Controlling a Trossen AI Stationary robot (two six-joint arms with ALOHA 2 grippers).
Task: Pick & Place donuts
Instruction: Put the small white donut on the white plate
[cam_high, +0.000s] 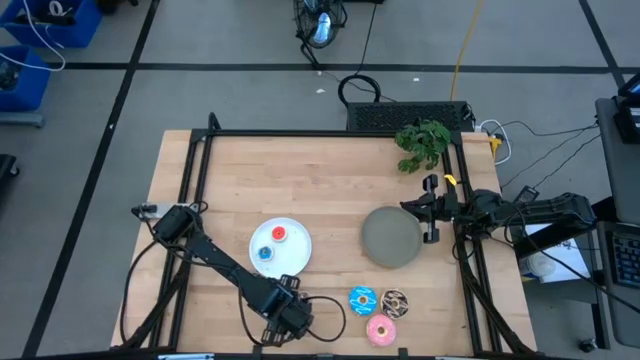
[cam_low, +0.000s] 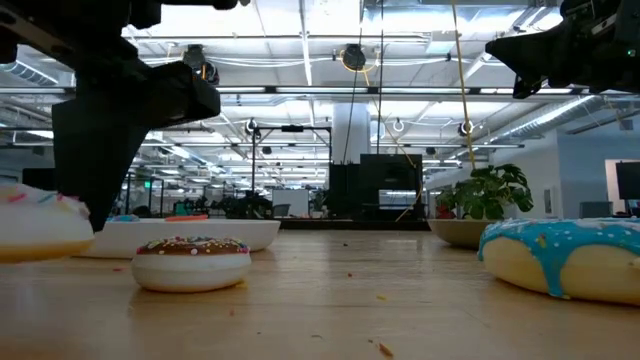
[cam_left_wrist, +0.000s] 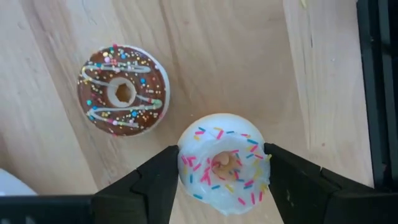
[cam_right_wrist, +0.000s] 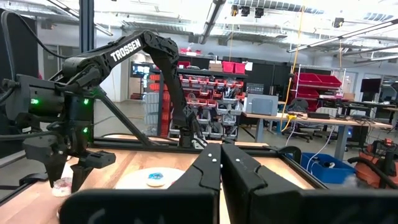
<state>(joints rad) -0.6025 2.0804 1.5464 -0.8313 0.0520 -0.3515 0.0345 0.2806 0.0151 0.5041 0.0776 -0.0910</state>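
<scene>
Left gripper (cam_left_wrist: 221, 186) points straight down at the table's near edge, both fingers pressed against a glossy white-iced tiny donut (cam_left_wrist: 222, 165) with colourful sprinkles. A brown sprinkled tiny donut (cam_left_wrist: 122, 90) lies just beside it on the pale wood. Right gripper (cam_right_wrist: 220, 163) is closed and empty beside the matte grey plate (cam_high: 391, 237).

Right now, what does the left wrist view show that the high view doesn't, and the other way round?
Left wrist only: a white-iced donut pinched in the left gripper, and a brown sprinkled donut beside it, not touching. From above, the arm hides both.
High only: a red donut and a blue donut on the white plate, a grey plate, three bigger donuts, a plant, and the right gripper shut beside the grey plate.
Both: the wooden table and the white plate's rim.
</scene>
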